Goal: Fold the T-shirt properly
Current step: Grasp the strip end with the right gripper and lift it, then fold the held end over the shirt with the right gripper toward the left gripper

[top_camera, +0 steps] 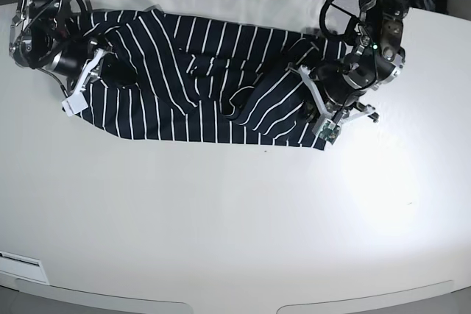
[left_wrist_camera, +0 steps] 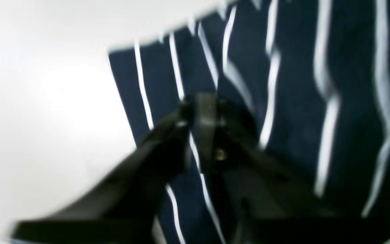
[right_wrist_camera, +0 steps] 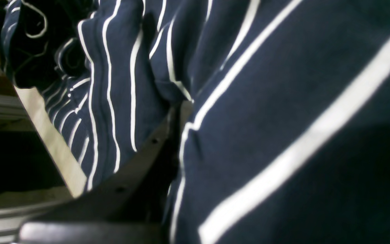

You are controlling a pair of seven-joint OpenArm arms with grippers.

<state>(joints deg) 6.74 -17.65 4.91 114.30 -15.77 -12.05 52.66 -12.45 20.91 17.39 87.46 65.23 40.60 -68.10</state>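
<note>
The T-shirt (top_camera: 191, 79) lies spread across the far half of the white worktop (top_camera: 235, 226), its long axis running left to right in the base view. The fabric is rumpled, with a raised fold near its centre and the lower hem forming an uneven line.

The left gripper (top_camera: 327, 112) sits at the shirt's end on the right of the base view, above the lower corner of the fabric. In the left wrist view the fingers (left_wrist_camera: 181, 118) converge over the striped cloth close to a straight edge of the shirt. The picture is blurred, but the fingers are almost fully closed.

The right gripper (top_camera: 79, 82) sits at the opposite end of the shirt, on the left of the base view. In the right wrist view one finger (right_wrist_camera: 141, 159) runs beneath a bunched fold, and fabric drapes over it and fills most of the frame. The fingers appear clenched on the T-shirt at this edge. The worktop edge shows below the hanging cloth.
</note>
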